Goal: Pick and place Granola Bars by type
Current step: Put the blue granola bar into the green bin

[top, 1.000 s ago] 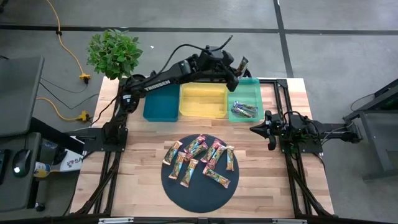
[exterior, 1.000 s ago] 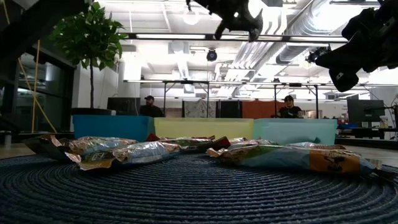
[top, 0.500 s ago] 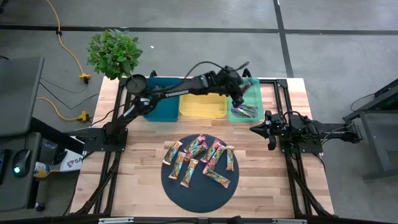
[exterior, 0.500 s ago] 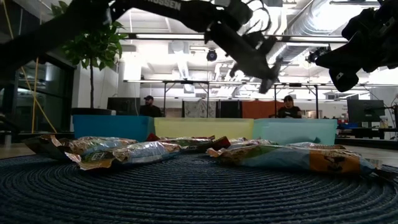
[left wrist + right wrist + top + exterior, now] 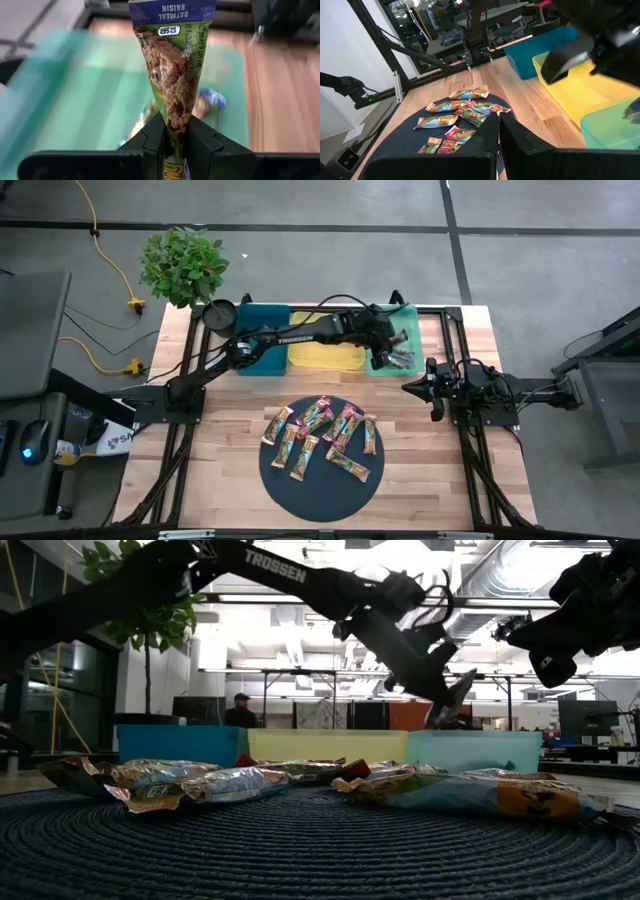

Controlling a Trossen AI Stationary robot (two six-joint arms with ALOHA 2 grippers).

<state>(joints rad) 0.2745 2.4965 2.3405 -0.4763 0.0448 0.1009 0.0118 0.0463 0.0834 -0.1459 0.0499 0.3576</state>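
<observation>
Green-and-purple foil fills the left wrist view: the left end effector (image 5: 176,135) is clamped on one end of an oatmeal raisin bar (image 5: 174,75), which sticks out past the fingers. It hangs over the teal tray (image 5: 410,320), where a few bars (image 5: 398,358) of the same wrapper already lie. Beside that tray sit a yellow tray (image 5: 322,352) and a blue tray (image 5: 258,362). The remaining bars (image 5: 322,435) are scattered on the dark round mat (image 5: 322,490) nearer the front of the worktop. The right end effector (image 5: 436,388) waits closed, holding nothing, at the right edge.

Such a bar looks light and fairly stiff, but its glossy wrapper is likely slippery and crinkles. A pinch across the filled body, as here, seems the surest hold.
</observation>
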